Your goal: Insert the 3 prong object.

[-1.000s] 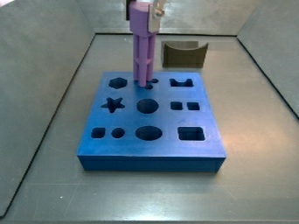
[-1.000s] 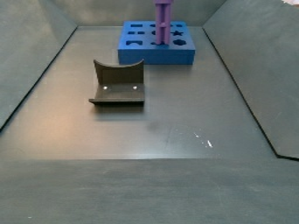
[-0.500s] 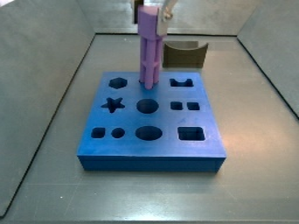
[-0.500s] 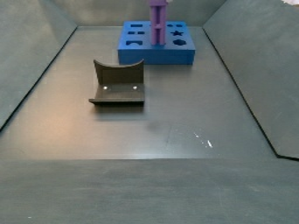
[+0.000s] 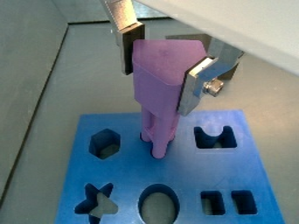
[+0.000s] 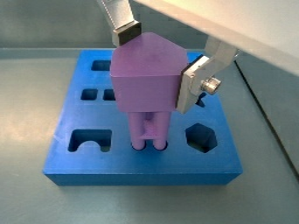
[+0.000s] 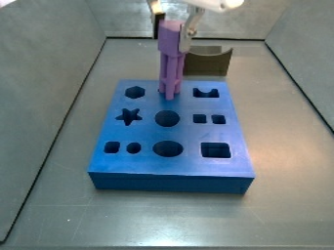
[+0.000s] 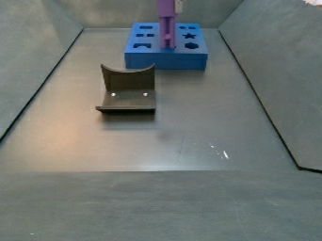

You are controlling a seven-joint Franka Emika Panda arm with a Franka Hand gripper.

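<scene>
- Squeezing the top of the 3 prong object [image 5: 162, 79], the gripper [image 5: 163, 54] has its two silver fingers [image 5: 126, 33] pressed on either side of the purple piece, so the jaws are closed on it.
- In the other wrist picture the gripper [image 6: 158, 63] holds the same purple piece [image 6: 149, 83] by its wide top, and the thin rods hang straight down.
- The rod tips are right at the small slot near the back middle of the blue board [image 6: 140, 171]; from here I cannot tell if they go into it.
- In a side view the gripper [image 7: 174, 20] is high above the back of the blue board [image 7: 170, 166] and the purple piece [image 7: 170, 63] stands upright under it.
- Compared with one second ago, the purple piece sits a little lower in the side view, and its bottom end now meets the board a bit lower down.
- In a side view from far off, the purple piece [image 8: 167, 14] shows only its lower part above the blue board [image 8: 168, 61], more than before.
- The brown curved block [image 8: 126, 89] lies on the grey floor [image 8: 189, 141], well apart from the board, and it has not moved.
- The same brown block [image 7: 206, 61] sits just behind the board.
</scene>
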